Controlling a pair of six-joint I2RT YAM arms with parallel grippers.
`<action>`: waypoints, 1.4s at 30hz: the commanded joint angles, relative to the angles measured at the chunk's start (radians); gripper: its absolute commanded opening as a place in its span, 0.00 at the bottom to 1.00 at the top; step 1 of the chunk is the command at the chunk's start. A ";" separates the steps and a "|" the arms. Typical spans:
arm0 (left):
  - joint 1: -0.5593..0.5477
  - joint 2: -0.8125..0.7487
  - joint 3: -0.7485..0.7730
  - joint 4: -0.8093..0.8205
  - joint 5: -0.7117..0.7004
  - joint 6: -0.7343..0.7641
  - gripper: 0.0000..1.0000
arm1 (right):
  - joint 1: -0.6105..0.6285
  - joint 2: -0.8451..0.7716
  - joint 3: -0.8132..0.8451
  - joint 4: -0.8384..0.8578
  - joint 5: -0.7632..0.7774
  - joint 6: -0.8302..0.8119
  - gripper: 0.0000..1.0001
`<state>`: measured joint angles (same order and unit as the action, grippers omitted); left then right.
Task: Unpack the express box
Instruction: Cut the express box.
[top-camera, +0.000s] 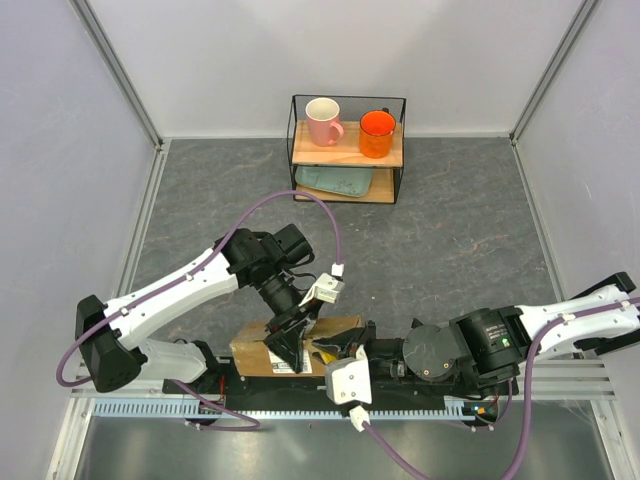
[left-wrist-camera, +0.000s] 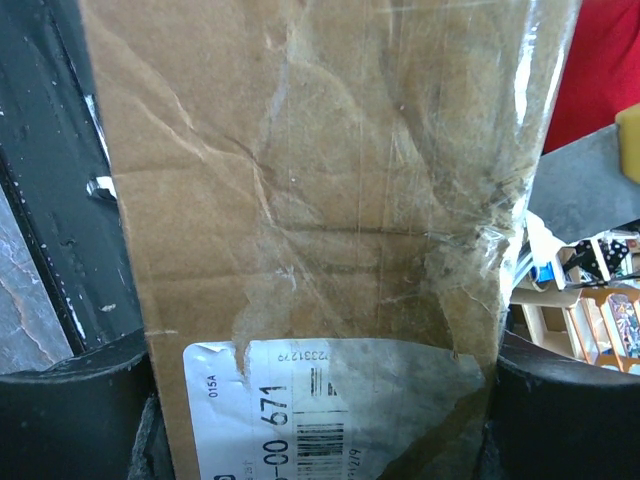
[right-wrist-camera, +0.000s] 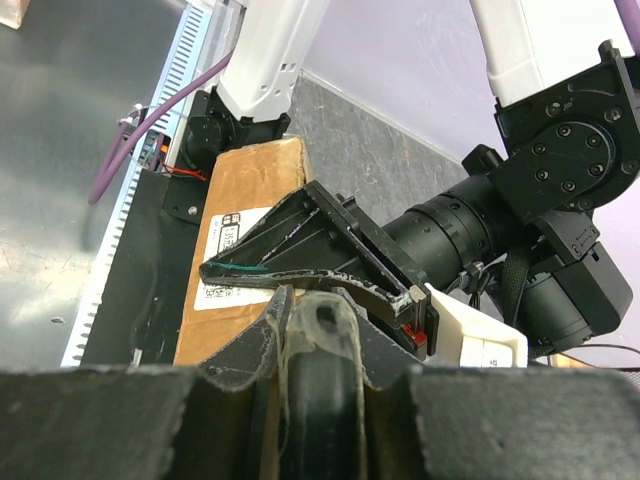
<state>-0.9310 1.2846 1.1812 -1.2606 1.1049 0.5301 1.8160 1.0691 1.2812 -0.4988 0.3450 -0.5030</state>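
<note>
The express box (top-camera: 255, 352) is a brown cardboard parcel with a white label (left-wrist-camera: 290, 410), held up above the near table edge between the arm bases. It fills the left wrist view (left-wrist-camera: 320, 200) and shows in the right wrist view (right-wrist-camera: 245, 180). My left gripper (top-camera: 288, 350) straddles the box, a finger (left-wrist-camera: 70, 400) against each side, shut on it (left-wrist-camera: 320, 400). My right gripper (top-camera: 335, 352) sits just right of it, at the box's right end. It (right-wrist-camera: 315, 330) is shut on a dark tape-wrapped tool, the utility knife (right-wrist-camera: 318, 400); a bit of yellow (top-camera: 325, 352) shows there.
A black wire shelf (top-camera: 347, 100) stands at the back with a pink mug (top-camera: 322, 121), an orange mug (top-camera: 377, 133) and a pale green tray (top-camera: 335, 182) below. A metal rail (top-camera: 150, 407) runs along the near edge. Grey walls close both sides.
</note>
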 joint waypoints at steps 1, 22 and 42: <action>-0.008 -0.013 0.080 -0.025 0.171 0.056 0.02 | -0.020 0.020 -0.043 -0.049 0.023 0.009 0.00; -0.008 -0.002 0.149 -0.053 0.205 0.077 0.02 | -0.069 0.020 -0.155 -0.021 -0.031 0.073 0.00; 0.001 -0.025 0.115 -0.060 0.194 0.085 0.02 | -0.130 0.057 -0.025 -0.286 -0.072 0.122 0.00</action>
<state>-0.9222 1.3167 1.2499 -1.3266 1.0504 0.5770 1.7134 1.0882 1.2354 -0.3931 0.2180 -0.4488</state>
